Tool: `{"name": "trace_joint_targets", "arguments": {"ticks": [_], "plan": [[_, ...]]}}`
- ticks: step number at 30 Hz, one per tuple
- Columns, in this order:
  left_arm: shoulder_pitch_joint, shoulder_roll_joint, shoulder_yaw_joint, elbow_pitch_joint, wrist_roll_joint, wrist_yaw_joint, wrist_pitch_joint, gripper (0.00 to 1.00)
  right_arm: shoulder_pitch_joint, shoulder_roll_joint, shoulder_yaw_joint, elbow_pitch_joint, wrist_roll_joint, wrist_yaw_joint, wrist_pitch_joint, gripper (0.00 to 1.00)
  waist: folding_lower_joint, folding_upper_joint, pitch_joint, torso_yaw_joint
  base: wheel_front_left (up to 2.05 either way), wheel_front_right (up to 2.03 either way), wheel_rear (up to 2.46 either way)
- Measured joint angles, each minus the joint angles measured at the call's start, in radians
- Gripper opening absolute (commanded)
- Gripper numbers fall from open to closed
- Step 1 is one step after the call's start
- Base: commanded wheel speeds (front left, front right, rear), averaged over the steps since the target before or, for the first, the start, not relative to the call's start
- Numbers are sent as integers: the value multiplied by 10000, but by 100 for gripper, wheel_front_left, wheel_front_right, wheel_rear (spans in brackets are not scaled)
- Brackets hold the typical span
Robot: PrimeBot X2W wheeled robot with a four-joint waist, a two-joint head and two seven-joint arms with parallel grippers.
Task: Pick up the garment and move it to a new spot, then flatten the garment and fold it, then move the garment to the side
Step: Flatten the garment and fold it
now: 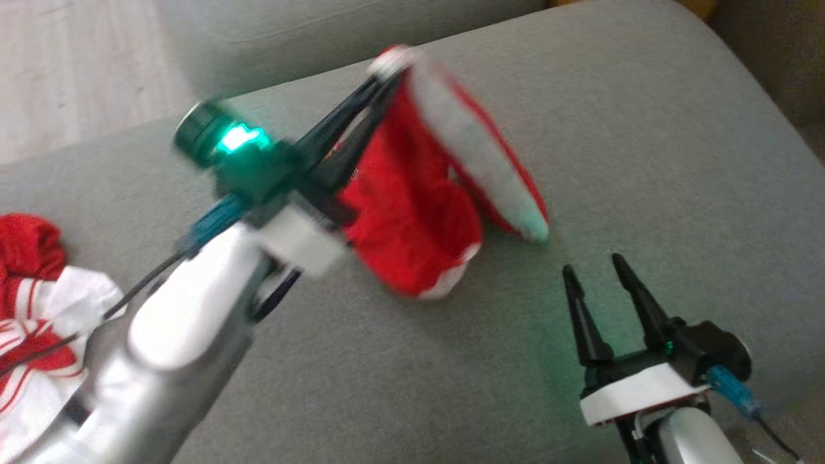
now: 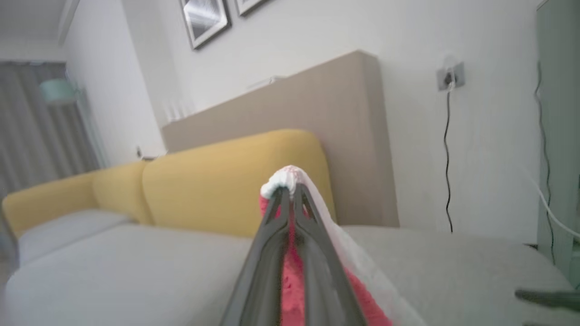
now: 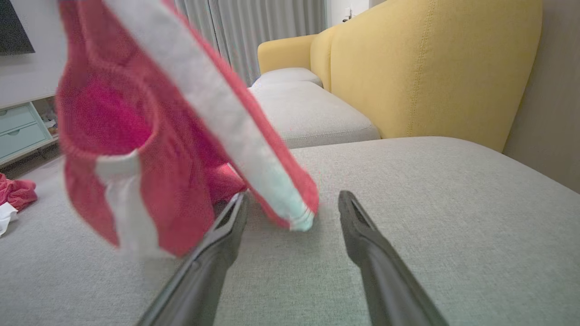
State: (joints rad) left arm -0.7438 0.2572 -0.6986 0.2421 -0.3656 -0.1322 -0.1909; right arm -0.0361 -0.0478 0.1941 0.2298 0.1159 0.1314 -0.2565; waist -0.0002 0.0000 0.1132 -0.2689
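A red garment (image 1: 412, 200) with a white band hangs in the air above the grey sofa seat (image 1: 644, 161). My left gripper (image 1: 387, 74) is shut on its white top edge, and the cloth drapes down and to the right, its lowest tip near the cushion. In the left wrist view the fingers (image 2: 312, 253) pinch the garment (image 2: 285, 179) at their tips. The right gripper (image 1: 596, 267) stands open low on the seat, just right of the hanging cloth; in the right wrist view the garment (image 3: 149, 136) dangles before the open right gripper (image 3: 292, 201).
A heap of red and white clothes (image 1: 32, 303) lies at the seat's left edge. Yellow backrests (image 3: 435, 68) rise behind the cushions. A beige panel and a wall with a cable (image 2: 447, 149) stand further back.
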Motion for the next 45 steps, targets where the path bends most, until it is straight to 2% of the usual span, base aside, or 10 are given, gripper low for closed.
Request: {"name": "trace_joint_targets", "arguments": {"ticks": [5,9,17,28,29,31,32,35,41,45], "plan": [[1931,1114,374,-205,-780,105,500,0,41,0,-322,4,81,0,0,100,1,0,43,593,0,0,0],[2978,1505,500,-86,-1026,242,483,0,22,2,-412,562,40,0,0,100,2,0,164,1104,0,0,0],[2978,1582,548,169,-1028,313,117,0,-755,0,-458,2767,-353,0,8,100,2,0,380,2087,0,0,0],[2608,1429,383,362,-1026,291,-56,0,-2063,-8,299,4713,-451,0,4,100,2,0,635,2595,0,0,0],[2586,1429,366,387,-1026,288,-56,0,-2119,-8,328,4752,-439,0,2,96,2,0,642,2618,0,0,0],[2574,1427,347,397,-1028,265,-86,0,-2224,-10,397,4786,-374,0,2,75,2,0,646,2656,0,0,0],[2574,1429,337,407,-1028,265,-86,0,-2247,-12,451,4792,-336,0,2,48,2,0,645,2668,0,0,0],[2574,1430,290,447,-1028,263,-105,0,-2248,-12,579,4846,-291,0,2,0,2,0,607,2690,0,0,0],[2588,1442,247,564,-1030,265,-217,0,-2149,-12,642,4732,-234,0,8,0,2,0,273,2664,0,0,0],[2621,1546,253,520,-1026,297,-309,0,-1888,-8,288,3795,-242,0,8,0,1,0,-6,2523,0,0,0]]}}
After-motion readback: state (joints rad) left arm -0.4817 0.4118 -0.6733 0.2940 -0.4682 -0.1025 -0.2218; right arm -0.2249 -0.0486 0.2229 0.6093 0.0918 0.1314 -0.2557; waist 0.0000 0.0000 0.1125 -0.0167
